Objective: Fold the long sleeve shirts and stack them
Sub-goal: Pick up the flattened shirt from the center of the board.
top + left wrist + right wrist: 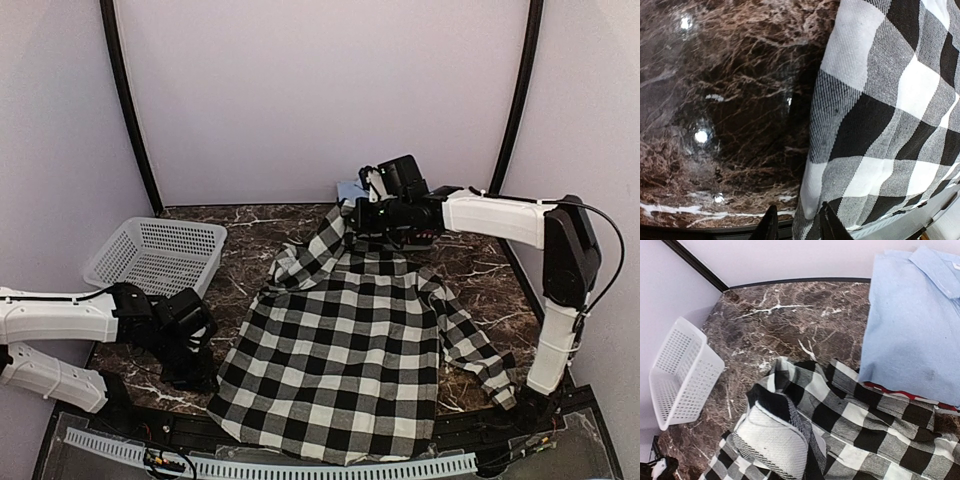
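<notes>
The black-and-white buffalo-check cloth shirt (340,360) lies mid-frame on the dark marble counter (470,265), its long axis running from the bottom edge to upper centre. Your right hand (355,213) pinches its raised upper fold. Your left hand (798,227) is spread at the shirt's left edge, with bare counter further left.

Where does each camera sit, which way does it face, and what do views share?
Top external: above and behind the bases, looking down over table, checked shirt and basket; left arm and right arm show.
Left wrist: low over the near left, looking down at marble and the checked shirt's edge; left fingers show at bottom.
Right wrist: high at the far side, looking down at checked shirt, blue shirt, basket; its own arm does not show.
Shared: all see the checked shirt; top and right wrist, the basket.
</notes>
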Controlling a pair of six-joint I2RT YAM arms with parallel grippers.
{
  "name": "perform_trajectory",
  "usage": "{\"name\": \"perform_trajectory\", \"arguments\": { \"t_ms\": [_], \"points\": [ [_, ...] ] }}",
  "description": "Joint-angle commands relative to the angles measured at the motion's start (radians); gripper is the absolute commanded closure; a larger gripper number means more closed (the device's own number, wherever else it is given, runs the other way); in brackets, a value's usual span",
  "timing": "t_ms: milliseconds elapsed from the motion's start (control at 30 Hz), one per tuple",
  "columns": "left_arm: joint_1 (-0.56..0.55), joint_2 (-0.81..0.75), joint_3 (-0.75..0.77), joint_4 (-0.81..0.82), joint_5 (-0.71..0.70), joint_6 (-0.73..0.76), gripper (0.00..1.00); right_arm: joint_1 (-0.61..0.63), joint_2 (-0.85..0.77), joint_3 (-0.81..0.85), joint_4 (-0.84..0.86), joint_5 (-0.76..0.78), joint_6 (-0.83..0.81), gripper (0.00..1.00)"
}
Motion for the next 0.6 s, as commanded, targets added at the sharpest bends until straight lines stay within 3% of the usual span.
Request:
{"name": "perform_trajectory", "arguments": {
  "t_ms": [0,167,333,567],
  "points": [
    [-0.017,0.024,-0.038,0.053,0.028,-0.026,0.75,0.02,-0.083,0.057,0.024,-0.071,0.025,1.0],
    [-0.043,0.043,-0.03,0.061,0.024,-0.032,0.99,0.036,-0.163,0.047,0.08,-0.113,0.073,1.0],
    [-0.05,0.017,0.019,-0.001,-0.014,-0.014,1.0,0.061,-0.229,0.053,0.09,-0.1,0.074,1.0],
    [-0.118,0.023,0.139,-0.041,-0.018,0.075,1.0,0.063,-0.3,0.047,0.024,0.045,0.035,1.0]
  ]
}}
